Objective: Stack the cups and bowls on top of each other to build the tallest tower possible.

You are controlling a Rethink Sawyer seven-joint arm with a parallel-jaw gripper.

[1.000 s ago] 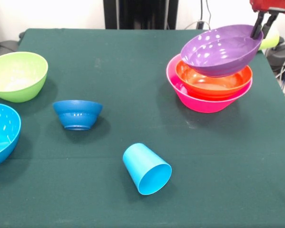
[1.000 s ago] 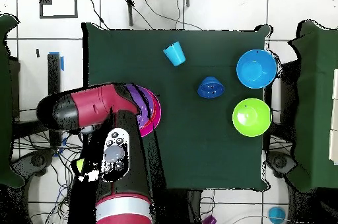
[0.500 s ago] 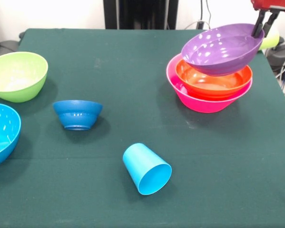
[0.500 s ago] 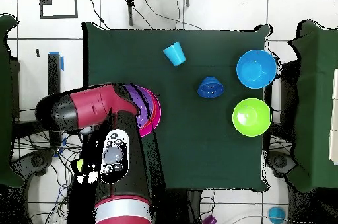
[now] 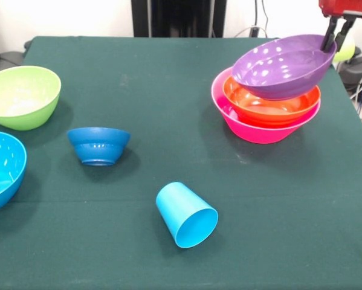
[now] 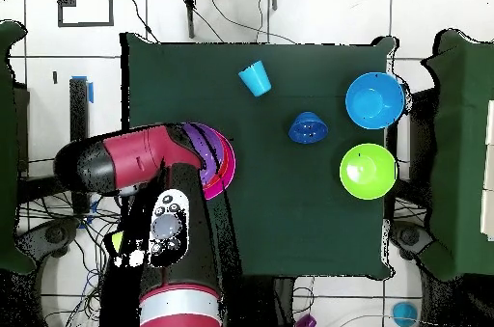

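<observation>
far left: green bowl (image 5: pixel 22 96) and sky-blue bowl (image 5: pixel 2 169) upright, waiting | mid: dark blue bowl (image 5: pixel 99 145) on its side; blue cup (image 5: pixel 186 214) on its side, near | right: gripper (image 5: pixel 336 36) pinches purple bowl (image 5: pixel 283 65) rim, tilted over orange bowl (image 5: pixel 271 104) nested in pink bowl (image 5: pixel 262 124), likely for seating

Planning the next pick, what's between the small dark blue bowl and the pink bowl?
Only bare green tablecloth between the dark blue bowl and the pink bowl, in the front view.
</observation>
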